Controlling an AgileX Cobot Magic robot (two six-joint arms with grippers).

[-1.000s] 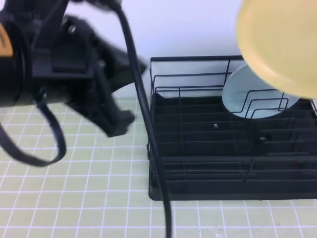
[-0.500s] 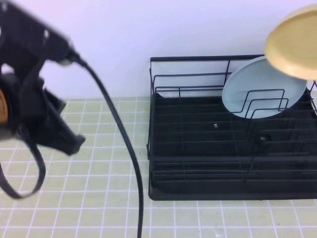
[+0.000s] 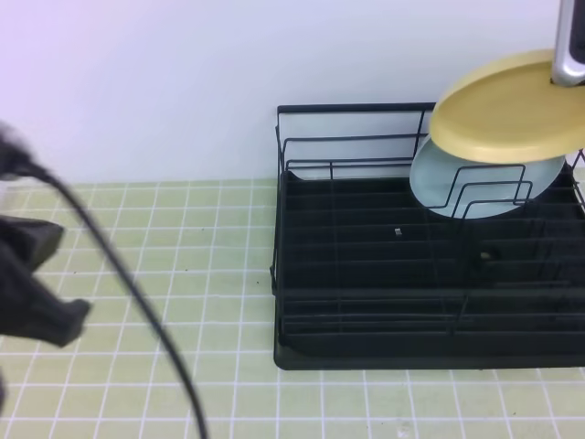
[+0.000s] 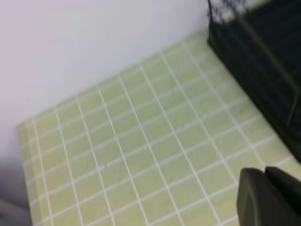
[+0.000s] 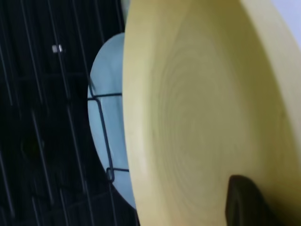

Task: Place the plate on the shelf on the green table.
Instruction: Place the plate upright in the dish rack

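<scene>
Right wrist view, right pincer (image 5: pixel 244 200) pinching plate (image 5: pixel 197 108), shelf (image 3: pixel 366 274) whole only from exterior high

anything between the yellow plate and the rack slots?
The yellow plate hangs over the dish rack's back right, where a blue-green plate already stands in the wire dividers directly below. The rest of the rack looks free.

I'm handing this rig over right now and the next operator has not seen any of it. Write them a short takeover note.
Right tool: shut on the yellow plate, carried in the air over the back right of the black wire shelf.
Left tool: holds nothing, high over the green table, left of the shelf; open or shut cannot be told.
A blue-green plate already leans in the wire dividers, right below the yellow one.
Done: plate lifted and brought over the shelf.
Left: lower it into the shelf, release, withdraw.
</scene>
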